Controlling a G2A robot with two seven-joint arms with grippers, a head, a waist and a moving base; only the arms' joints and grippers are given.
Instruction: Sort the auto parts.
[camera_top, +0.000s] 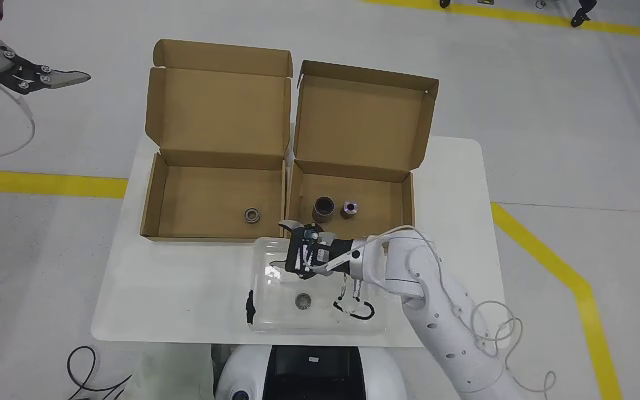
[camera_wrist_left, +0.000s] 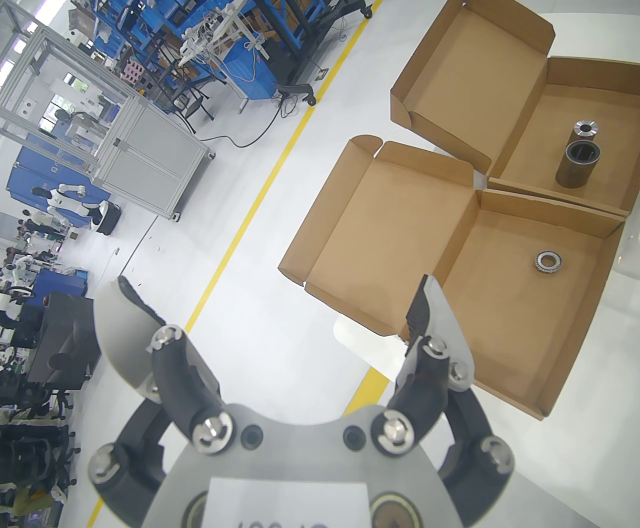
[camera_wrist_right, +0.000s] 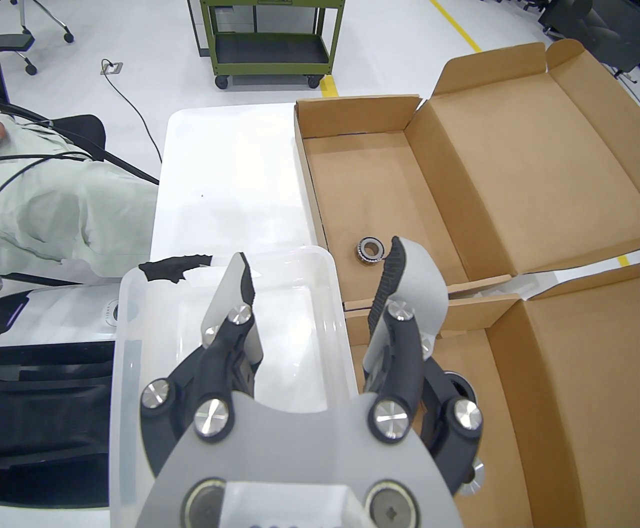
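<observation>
The left jaws stand wide, the right ones part open, the right gripper (camera_wrist_right: 320, 265) above the far rim of the clear bin (camera_wrist_right: 122, 325), the left gripper (camera_wrist_left: 272, 295) far to its left, a bearing (camera_wrist_right: 369, 248) in the cardboard box (camera_wrist_right: 390, 180) just behind it.

Two boxes sit side by side on the far half of the tabletop (camera_top: 170, 290). A bearing (camera_top: 252, 214) lies in the left box (camera_top: 200, 190), toward its near right corner. In the right box (camera_top: 385, 195) a sleeve (camera_top: 324, 208) stands just left of a bushing (camera_top: 349, 208). Nearer, a bin (camera_top: 262, 305) holds a ring (camera_top: 303, 298).
</observation>
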